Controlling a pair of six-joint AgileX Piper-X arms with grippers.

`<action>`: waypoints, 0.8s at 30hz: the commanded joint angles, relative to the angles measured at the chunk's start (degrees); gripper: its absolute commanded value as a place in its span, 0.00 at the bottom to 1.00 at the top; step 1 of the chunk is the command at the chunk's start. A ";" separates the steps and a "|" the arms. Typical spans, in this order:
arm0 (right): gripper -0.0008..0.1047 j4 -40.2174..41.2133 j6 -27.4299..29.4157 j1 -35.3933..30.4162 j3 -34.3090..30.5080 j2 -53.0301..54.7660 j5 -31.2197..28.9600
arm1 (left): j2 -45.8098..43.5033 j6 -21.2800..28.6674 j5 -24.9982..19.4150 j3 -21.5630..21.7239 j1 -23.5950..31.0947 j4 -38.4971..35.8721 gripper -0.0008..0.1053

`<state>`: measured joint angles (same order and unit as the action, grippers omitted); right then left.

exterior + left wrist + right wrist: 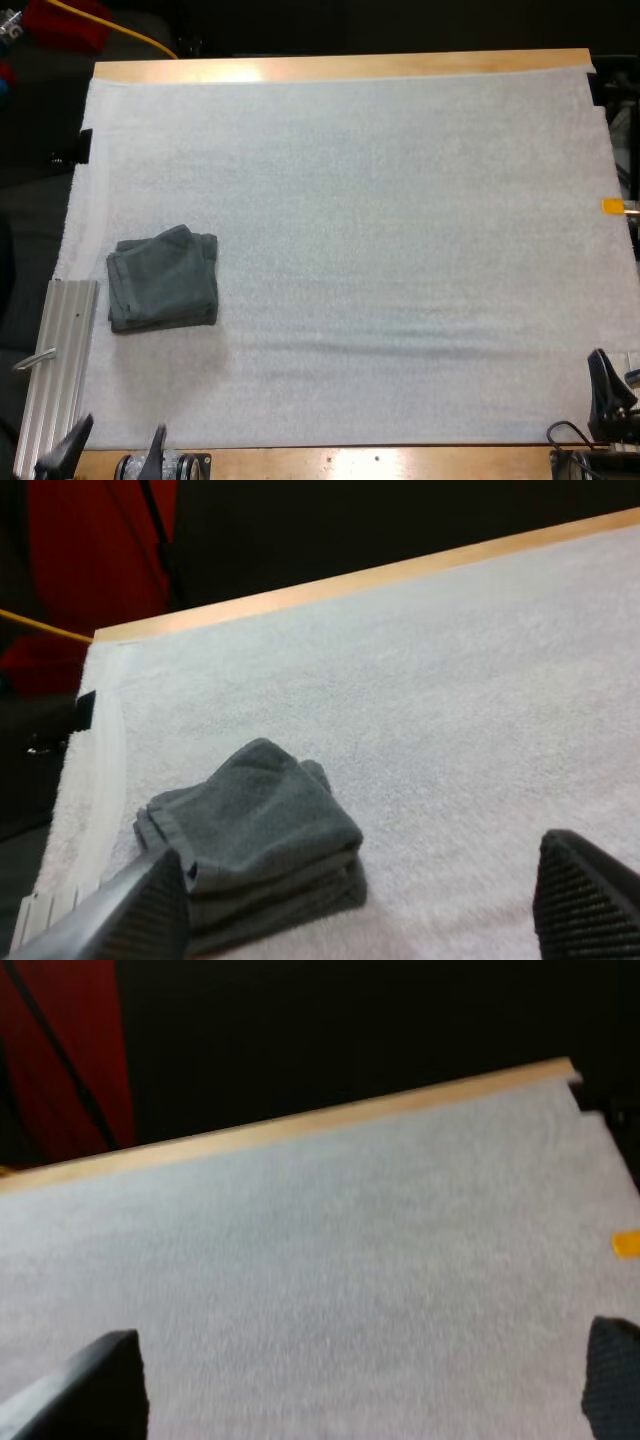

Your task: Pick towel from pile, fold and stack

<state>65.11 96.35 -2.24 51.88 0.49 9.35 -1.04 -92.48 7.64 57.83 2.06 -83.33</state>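
Behind left gripper (pixel 360 880) finger (pixel 140 910), corner of folded stack (pixel 255 825).

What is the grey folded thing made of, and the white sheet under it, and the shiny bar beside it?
The folded towel stack looks like soft terry cloth: fuzzy, matte, with thick hemmed edges. The white mat seems a foam or fleecy sheet, finely grained and dull; which one is hard to tell. The bar looks like bare aluminium: pale, ridged lengthwise, slightly shiny.

Open white mat (pixel 380 250) throughout; only obstacles the folded towel stack (pixel 163 279) and metal rail (pixel 62 350), far left.
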 commanded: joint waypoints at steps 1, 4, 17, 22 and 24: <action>0.81 -2.22 0.42 -0.04 -0.56 2.65 -0.16 | -7.94 0.21 0.29 -1.40 -0.05 2.51 0.65; 0.81 -4.68 0.42 -0.04 -3.12 2.65 -0.16 | -7.85 0.21 0.29 -5.21 -0.05 5.83 0.65; 0.81 -12.60 0.48 -0.04 -15.98 2.45 -0.16 | -7.71 1.47 0.29 -22.67 -0.05 21.12 0.65; 0.81 -12.54 0.74 -0.04 -19.62 2.45 -0.16 | -7.65 1.47 0.29 -26.88 -0.05 21.93 0.65; 0.81 -12.29 0.73 -0.04 -20.93 2.45 -0.16 | -7.56 1.47 0.29 -27.00 -0.05 22.44 0.65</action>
<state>53.30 96.53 -2.24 30.95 0.38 9.35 -0.83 -90.98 8.05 30.59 2.06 -62.49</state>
